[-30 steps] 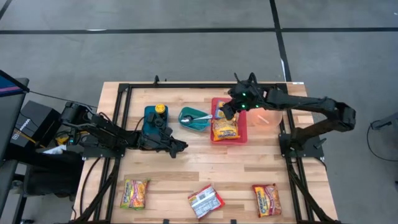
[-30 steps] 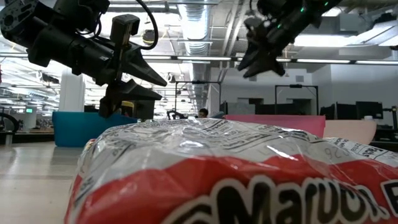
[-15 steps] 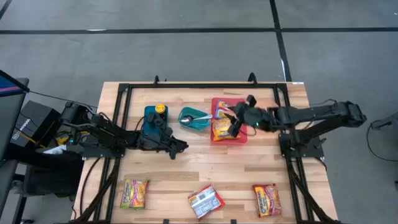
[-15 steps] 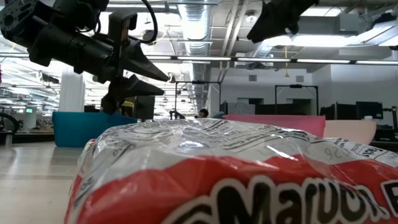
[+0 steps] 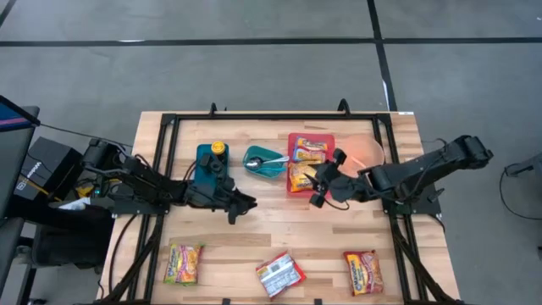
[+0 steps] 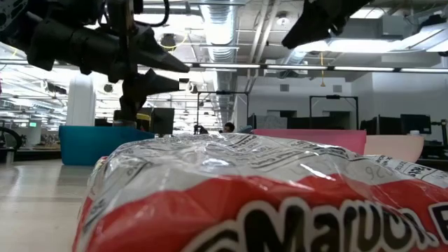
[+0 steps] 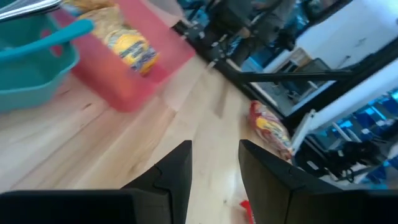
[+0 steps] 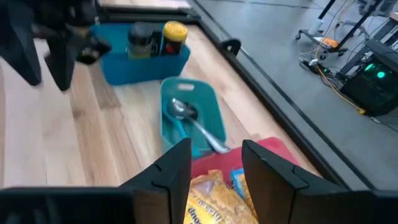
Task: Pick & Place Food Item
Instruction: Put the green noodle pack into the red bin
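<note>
Five noodle packets show: two yellow-printed packets (image 5: 306, 163) in the red tray (image 5: 329, 141), three (image 5: 279, 274) along the desk's (image 5: 254, 229) near edge, while both the left end effector (image 5: 242, 203) and right end effector (image 5: 319, 188) hover apart, empty.

The table (image 5: 279, 237) was pale, matt wood planking framed in black metal. The noodle packets (image 5: 281, 274) were glossy, crinkled plastic film; the red tray (image 5: 331, 188) and teal bin (image 5: 264, 171) looked smooth plastic.

Wooden table (image 5: 279, 233); trays, seemingly noodle packets (image 5: 280, 275).
</note>
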`<state>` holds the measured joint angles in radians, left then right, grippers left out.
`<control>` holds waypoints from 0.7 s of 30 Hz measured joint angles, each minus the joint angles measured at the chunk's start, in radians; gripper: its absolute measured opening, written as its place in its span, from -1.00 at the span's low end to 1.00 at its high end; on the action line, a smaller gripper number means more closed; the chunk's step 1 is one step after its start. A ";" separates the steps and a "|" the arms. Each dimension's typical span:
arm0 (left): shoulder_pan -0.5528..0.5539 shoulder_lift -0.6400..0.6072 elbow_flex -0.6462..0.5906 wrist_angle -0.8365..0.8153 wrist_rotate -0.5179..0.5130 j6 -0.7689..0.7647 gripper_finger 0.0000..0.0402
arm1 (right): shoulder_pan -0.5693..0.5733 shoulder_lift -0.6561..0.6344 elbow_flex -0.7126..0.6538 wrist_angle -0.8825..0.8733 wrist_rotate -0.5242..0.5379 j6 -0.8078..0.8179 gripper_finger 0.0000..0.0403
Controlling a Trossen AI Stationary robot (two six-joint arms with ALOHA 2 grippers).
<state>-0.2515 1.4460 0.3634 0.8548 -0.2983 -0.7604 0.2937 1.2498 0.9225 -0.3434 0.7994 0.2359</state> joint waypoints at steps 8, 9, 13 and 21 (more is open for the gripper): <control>-0.028 0.000 0.000 0.038 0.188 0.021 -0.37 | -0.038 0.066 0.001 0.007 0.012 -0.032 -0.34; -0.032 0.000 0.000 0.038 0.222 0.013 -0.37 | -0.045 0.074 0.003 0.012 0.013 -0.032 -0.34; -0.052 0.000 0.000 0.033 0.296 -0.067 -0.37 | -0.067 0.102 0.002 0.012 0.006 -0.034 -0.34; -0.113 0.000 0.000 0.035 0.345 -0.141 -0.37 | -0.096 0.148 0.002 0.035 0.002 -0.034 -0.34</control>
<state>-0.3647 1.4456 0.3634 0.8898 0.0467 -0.9012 0.1982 1.3976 0.9245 -0.3083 0.8016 0.2016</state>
